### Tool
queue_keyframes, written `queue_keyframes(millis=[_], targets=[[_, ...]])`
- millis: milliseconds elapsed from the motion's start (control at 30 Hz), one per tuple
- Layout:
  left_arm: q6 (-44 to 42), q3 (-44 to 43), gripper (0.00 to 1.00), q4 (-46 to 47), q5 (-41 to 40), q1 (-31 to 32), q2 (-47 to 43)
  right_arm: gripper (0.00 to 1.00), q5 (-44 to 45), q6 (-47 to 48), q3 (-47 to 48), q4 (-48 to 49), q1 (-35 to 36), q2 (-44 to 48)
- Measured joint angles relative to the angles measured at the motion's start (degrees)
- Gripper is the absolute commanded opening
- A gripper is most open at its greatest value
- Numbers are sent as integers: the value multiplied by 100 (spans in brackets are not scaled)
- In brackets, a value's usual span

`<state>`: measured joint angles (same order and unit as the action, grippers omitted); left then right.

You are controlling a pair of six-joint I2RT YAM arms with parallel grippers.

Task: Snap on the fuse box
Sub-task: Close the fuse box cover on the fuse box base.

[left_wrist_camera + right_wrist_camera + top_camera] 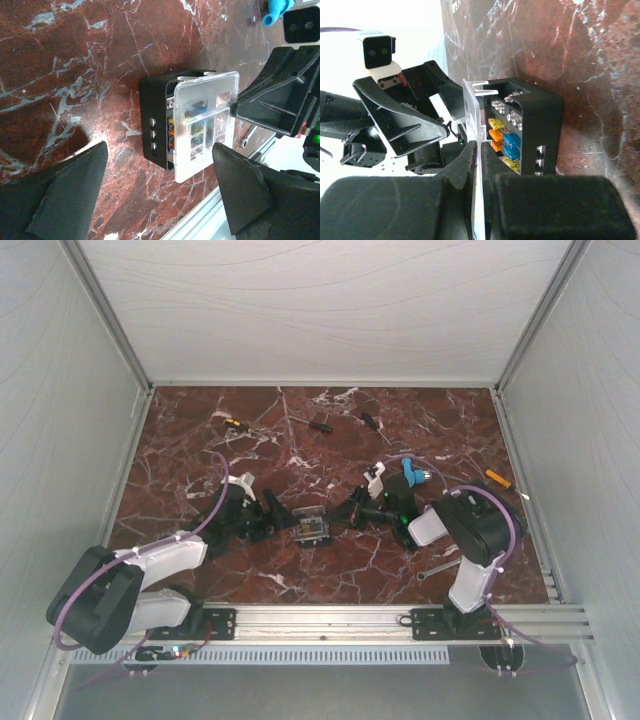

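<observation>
The fuse box [311, 531] is a small black box [157, 120] on the marble between both arms, with blue, orange and yellow fuses [507, 142] showing inside. Its clear square lid [205, 125] is held edge-on by my right gripper [484, 150], which is shut on it. The lid [472, 105] stands just off the box's open face, with a gap between them. My left gripper [160, 172] is open, its fingers [75, 195] spread on either side just short of the box, touching nothing. From above, the left gripper [272, 512] and right gripper [345, 512] flank the box.
Small screwdrivers [235, 424] [320, 424] [370, 421] lie at the back of the table and an orange-handled one [498, 478] at the right. A blue plastic piece [412, 472] sits behind the right arm, a wrench [438, 568] near its base. An aluminium rail [330, 618] runs along the near edge.
</observation>
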<state>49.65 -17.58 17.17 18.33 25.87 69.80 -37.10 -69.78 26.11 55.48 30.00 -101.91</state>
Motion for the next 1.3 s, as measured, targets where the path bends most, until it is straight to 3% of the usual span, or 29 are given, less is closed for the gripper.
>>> queue_keyframes(millis=[367,667,800,1000,1300], targets=[[13,0,71,74,4,0,4,0,127,-63,-144,236,-37,-136],[13,0,68,94,7,46,90,0,109,-15,-192,221,-116,-74],[4,-44,66,87,-52,144,149,14,111,15,-205,216,-118,-72],[-28,-251,61,52,-186,334,343,24,136,184,-299,-22,-151,48],[-199,-542,58,-186,-505,656,584,42,402,955,-170,-1331,-223,901]])
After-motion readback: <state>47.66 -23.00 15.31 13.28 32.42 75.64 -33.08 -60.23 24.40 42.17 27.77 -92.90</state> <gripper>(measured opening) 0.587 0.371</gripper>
